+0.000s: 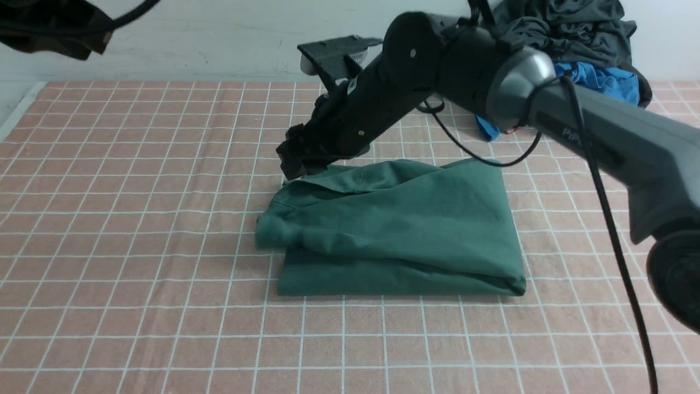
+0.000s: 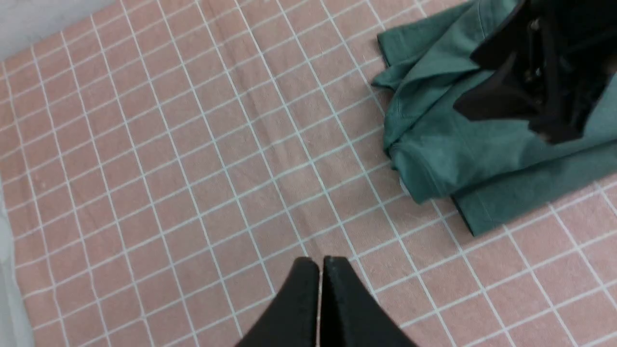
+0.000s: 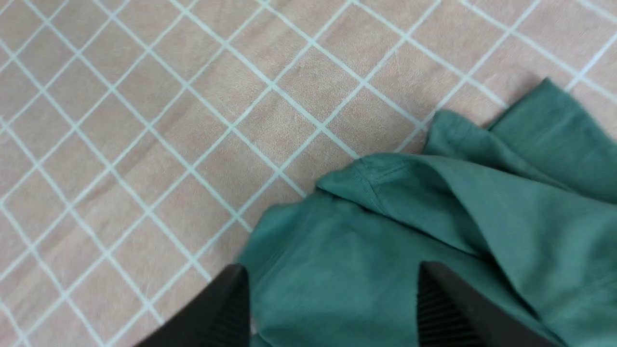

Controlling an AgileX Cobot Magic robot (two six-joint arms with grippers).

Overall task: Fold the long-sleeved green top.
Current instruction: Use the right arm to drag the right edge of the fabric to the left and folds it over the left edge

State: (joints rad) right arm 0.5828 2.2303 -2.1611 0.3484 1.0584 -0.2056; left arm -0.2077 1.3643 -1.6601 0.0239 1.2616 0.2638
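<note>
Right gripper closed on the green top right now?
No, the right gripper's fingers stand wide apart in its wrist view, with the green top showing flat between them.

At upper left, the robot's left arm [image 1: 60, 27] shows only a blurred black end. The right arm [image 1: 601, 126] has a matte black wrist, small round screws, grey tubular links with pale partial lettering, a dark round joint and loose black cables [image 1: 610, 224].
</note>
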